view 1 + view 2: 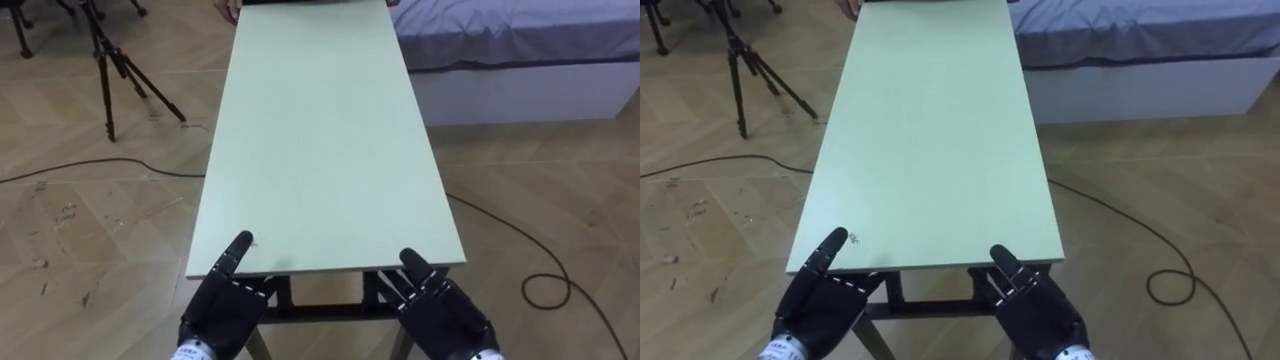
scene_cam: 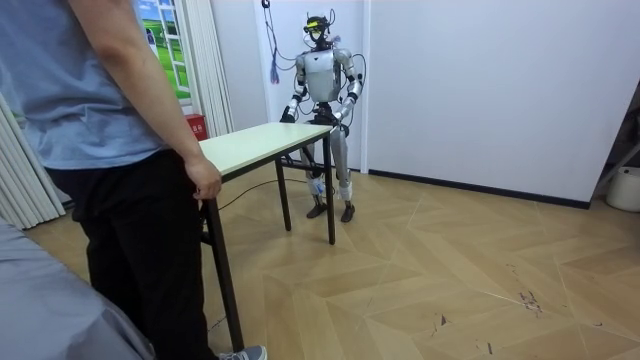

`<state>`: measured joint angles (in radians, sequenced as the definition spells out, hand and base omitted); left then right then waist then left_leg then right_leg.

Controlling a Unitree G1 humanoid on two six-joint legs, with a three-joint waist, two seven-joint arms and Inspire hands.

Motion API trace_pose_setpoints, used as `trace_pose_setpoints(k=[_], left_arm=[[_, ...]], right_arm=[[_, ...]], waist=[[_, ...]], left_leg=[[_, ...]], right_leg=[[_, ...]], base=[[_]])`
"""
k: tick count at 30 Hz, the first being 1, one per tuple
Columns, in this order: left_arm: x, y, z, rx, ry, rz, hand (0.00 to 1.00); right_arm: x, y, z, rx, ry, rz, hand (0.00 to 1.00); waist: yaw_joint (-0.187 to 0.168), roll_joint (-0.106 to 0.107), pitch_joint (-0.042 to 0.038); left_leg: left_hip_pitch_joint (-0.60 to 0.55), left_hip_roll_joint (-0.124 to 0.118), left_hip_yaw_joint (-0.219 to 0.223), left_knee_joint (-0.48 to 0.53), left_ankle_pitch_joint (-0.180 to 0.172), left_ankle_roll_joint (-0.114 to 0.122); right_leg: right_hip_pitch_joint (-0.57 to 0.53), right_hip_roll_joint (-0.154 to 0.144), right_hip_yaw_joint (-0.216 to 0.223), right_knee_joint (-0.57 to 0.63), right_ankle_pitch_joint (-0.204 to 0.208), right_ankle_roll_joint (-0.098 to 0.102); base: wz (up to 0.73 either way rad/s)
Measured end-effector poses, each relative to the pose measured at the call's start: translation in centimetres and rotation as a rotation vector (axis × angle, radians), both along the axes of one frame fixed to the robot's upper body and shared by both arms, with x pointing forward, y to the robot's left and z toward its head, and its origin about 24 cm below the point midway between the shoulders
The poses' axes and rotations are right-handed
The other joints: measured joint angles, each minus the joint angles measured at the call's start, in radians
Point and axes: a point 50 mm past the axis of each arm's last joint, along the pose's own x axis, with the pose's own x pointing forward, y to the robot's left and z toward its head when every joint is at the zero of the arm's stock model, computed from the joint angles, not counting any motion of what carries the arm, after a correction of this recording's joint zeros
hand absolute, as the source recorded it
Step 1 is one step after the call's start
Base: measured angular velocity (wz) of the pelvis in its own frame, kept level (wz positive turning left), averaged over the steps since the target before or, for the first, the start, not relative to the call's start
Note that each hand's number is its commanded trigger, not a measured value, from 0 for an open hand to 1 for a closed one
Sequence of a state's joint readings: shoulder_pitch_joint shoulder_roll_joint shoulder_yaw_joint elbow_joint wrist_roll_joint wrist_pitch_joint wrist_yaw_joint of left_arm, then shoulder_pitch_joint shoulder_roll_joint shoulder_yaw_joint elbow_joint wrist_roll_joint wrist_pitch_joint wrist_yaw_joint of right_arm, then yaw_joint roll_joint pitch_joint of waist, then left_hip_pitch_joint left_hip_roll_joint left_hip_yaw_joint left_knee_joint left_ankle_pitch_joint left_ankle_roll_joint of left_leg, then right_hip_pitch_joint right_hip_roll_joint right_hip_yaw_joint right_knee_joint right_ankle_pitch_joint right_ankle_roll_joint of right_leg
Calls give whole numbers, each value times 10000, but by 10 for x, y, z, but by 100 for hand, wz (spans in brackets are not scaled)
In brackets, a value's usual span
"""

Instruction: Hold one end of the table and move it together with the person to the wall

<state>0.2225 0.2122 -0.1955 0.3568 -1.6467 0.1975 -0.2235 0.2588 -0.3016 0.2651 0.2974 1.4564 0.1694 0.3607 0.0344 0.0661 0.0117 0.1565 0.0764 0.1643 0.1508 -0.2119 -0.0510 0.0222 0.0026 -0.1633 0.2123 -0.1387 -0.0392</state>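
- The table (image 1: pixel 320 150) — pale green top, dark legs — stands lengthwise between the robot and a person (image 2: pixel 110 150), just beside a bed (image 1: pixel 520 45).
- The left hand (image 1: pixel 225 305) and the right hand (image 1: pixel 445 315) sit at the near short edge, one by each corner. Their hold is hidden beneath the edge, so I cannot tell whether either is closed on it.
- At the far end the person's hand (image 2: pixel 206 181) rests against the tabletop's corner.
- Judgement: both ends are manned. The legs look grounded in the room view, so the lift and carry remain.

Table (image 1: pixel 320 150) top smooth, matt, pale green, perhaps laminate; floor (image 1: pixel 90 220) wood-look, scuffed.
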Motion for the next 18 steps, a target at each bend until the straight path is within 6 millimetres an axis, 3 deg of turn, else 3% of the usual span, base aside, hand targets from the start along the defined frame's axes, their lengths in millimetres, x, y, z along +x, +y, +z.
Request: trace_pose_setpoints(k=[12,13,14,15,18], left_arm=[[2,2,1,-16,-48,107,0],[3,2,1,-21,-57,134,13],[3,2,2,-41,-88,178,57],[4,2,2,-55,-103,211,100],[5,0,2,-185,-121,324,100]], right_arm=[[3,5,1,581,-18,-348,0],[4,6,1,614,12,-376,24],[6,7,2,694,35,-435,90],[6,8,2,753,40,-468,100],[7,8,2,967,174,-675,100]], waist=[[40,-14,10],[63,-22,11],[107,-28,14],[125,-31,17],[249,-40,20]], left_leg=[[-47,-15,-10,14,0,0],[-49,-19,-1,15,0,0],[-55,-22,2,15,0,0],[-59,-23,2,15,0,0],[-77,-19,11,15,0,0]], right_leg=[[-257,-3,149,244,-23,-28],[-282,-3,187,265,-35,-31],[-337,-1,222,294,-35,-32],[-362,0,232,301,-34,-34],[-379,3,234,275,-27,-47]], base=[[-4],[-11],[-12],[-12],[-4]])
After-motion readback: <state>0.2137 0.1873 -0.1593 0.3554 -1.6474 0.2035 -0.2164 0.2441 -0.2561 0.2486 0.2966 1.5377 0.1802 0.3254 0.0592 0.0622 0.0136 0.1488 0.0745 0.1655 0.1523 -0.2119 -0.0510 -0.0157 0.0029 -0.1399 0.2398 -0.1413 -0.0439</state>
